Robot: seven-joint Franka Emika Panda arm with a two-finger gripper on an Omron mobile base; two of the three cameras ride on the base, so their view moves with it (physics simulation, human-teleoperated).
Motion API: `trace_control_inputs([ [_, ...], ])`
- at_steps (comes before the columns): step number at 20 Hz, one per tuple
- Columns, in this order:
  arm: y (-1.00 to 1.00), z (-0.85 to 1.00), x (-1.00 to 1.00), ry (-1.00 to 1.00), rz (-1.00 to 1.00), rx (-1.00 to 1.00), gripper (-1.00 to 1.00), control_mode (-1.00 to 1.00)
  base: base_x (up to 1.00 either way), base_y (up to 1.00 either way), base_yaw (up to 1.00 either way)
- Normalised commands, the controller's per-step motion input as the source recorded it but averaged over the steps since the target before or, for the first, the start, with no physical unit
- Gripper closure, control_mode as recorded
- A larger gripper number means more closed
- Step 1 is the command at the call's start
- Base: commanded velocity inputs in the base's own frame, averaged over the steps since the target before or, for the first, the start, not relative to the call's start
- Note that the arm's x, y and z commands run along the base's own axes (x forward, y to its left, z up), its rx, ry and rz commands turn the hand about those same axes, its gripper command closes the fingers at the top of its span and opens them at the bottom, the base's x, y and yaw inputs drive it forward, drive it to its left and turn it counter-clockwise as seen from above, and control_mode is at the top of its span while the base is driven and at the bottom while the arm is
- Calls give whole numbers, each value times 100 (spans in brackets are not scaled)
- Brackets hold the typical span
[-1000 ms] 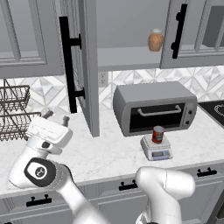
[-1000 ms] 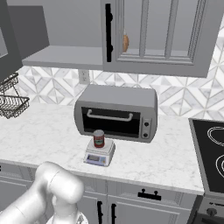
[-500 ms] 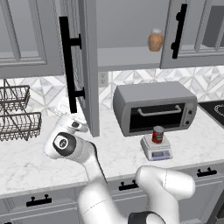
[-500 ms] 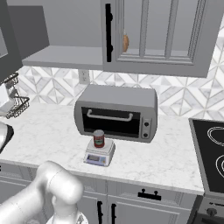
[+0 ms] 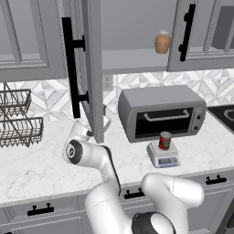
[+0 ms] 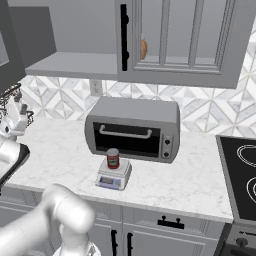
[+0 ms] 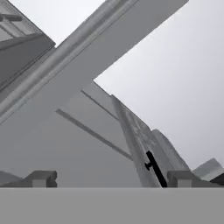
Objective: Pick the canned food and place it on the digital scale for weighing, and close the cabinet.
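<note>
Your small red-labelled can with silvery rims [image 5: 165,140] already stands upright on the small square light-grey digital scale [image 5: 163,156], just in front of the large grey toaster oven [image 5: 161,112] on the white marble table [image 5: 41,165]. So 1 of the 2 steps looks done, and the step in hand is closing the grey upper wall cabinet.

Its panelled door [image 5: 90,68], with the long black bar handle [image 5: 69,67], swings out edge-on toward you. The fingers [image 5: 93,129] sit low beside the door's bottom corner, near or touching it; contact cannot be told. In the hand view the 2 tips [image 7: 40,179] stand wide apart with nothing between them, looking up along the door's edge.

The can and scale lie well off to the right of the fingers and lower, clear of them. A brown jar with pale lid [image 5: 162,42] sits on the cabinet shelf.

Next, you likely need the fingers against the door's outer face, pushing it round toward the cabinet opening until it shuts.
</note>
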Motion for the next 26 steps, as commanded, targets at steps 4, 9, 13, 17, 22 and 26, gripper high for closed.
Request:
trace_control_inputs([
  [4,100,-43,-78,-33,6,-30,-100,-100,0,0,0],
  [9,82,34,-71,-43,0,1,-100,-100,0,0,0],
  [13,96,4,-61,-34,4,14,-100,-100,0,0,0],
  [17,16,78,-11,-20,7,34,-100,-100,0,0,0],
  [22,-36,76,32,8,25,41,-100,-100,0,0,0],
  [26,-61,18,84,48,35,11,-100,-100,0,0,0],
])
